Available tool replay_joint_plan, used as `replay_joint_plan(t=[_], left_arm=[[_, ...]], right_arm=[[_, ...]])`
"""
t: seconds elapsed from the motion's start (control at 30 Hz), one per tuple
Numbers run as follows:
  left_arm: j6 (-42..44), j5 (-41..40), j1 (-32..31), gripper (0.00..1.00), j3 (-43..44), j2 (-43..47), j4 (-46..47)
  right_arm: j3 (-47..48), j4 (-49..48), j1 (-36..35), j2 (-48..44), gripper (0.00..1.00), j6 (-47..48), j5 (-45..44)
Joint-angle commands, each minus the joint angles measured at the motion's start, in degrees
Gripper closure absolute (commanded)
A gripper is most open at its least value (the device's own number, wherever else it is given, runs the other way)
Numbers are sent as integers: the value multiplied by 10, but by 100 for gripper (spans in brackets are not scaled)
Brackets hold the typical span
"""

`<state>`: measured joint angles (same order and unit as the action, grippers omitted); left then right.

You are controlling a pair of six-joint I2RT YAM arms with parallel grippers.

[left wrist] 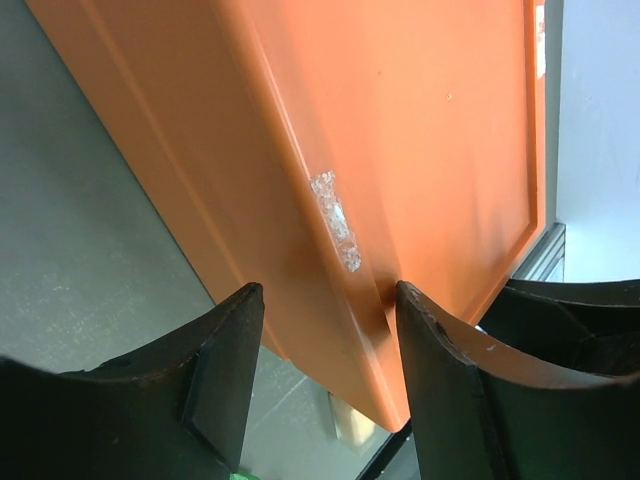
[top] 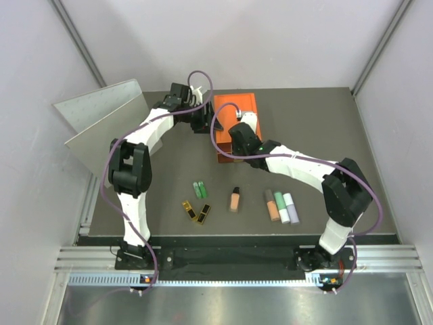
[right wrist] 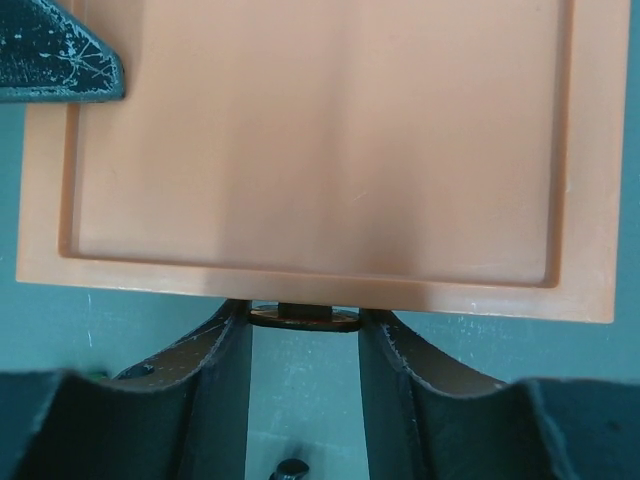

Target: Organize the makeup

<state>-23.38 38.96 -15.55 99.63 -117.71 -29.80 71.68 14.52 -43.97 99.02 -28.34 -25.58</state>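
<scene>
Reaching to the far middle of the tabletop [top: 325,135], both arms were set at the orange box [top: 230,101]. The left hand [left wrist: 325,295] was held astride a corner of the box, one finger on each side; whether it was clamped there could not be told. The right hand [right wrist: 305,322] was closed on a small dark knob [right wrist: 305,317] at the box's near face, both fingers touching its ends. The makeup [top: 235,199] was laid out towards the near edge, well apart from the box: two black-gold cases [top: 197,212], two green tubes [top: 200,189], a peach bottle [top: 235,196], then an orange stick [top: 272,205], a green stick [top: 280,205] and a white stick [top: 289,207] side by side.
</scene>
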Motion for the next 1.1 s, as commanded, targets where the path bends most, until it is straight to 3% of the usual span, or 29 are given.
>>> replay_joint_plan(t=[0.0,1.07], left_arm=[[-6,-8,-4,41,28,-13,8],[-1,-35,-5,42,31,-23,-24]], right_arm=[[-4,3,7,-39,100,-9,-18],[-147,79,-92,-197,100,-102,-35]])
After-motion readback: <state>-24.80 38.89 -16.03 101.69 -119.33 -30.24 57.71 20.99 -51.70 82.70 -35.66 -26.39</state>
